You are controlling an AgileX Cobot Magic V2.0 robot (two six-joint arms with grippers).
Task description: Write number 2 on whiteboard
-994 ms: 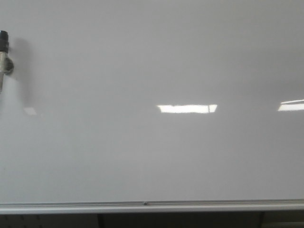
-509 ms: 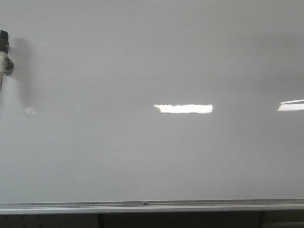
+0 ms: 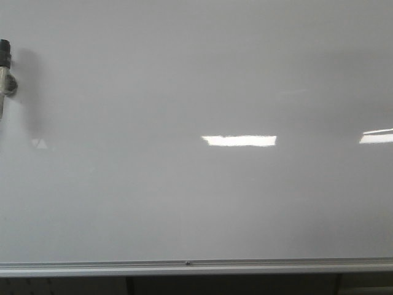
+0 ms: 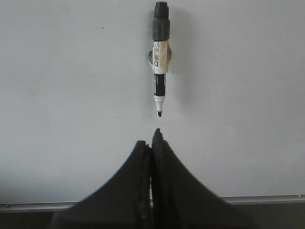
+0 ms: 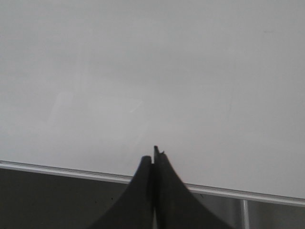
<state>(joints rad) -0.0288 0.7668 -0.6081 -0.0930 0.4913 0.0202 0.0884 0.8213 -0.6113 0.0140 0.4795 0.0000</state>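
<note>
Glossy whiteboard [image 3: 196, 74], silver-rimmed; both tapered black claws, left claw [image 4: 152, 138] and right claw [image 5: 153, 155], closed, empty.

Uncapped marker [image 4: 160, 57] clipped upright; tip down

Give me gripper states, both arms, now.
Left gripper: closed, empty; the marker sits on the whiteboard, apart from the fingertips.
Right gripper: closed, empty.

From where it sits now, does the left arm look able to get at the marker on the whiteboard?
Probably yes. In the left wrist view the marker hangs on the whiteboard directly ahead of the left gripper, with nothing between them. The jaws are closed, though, and would have to open first.
</note>
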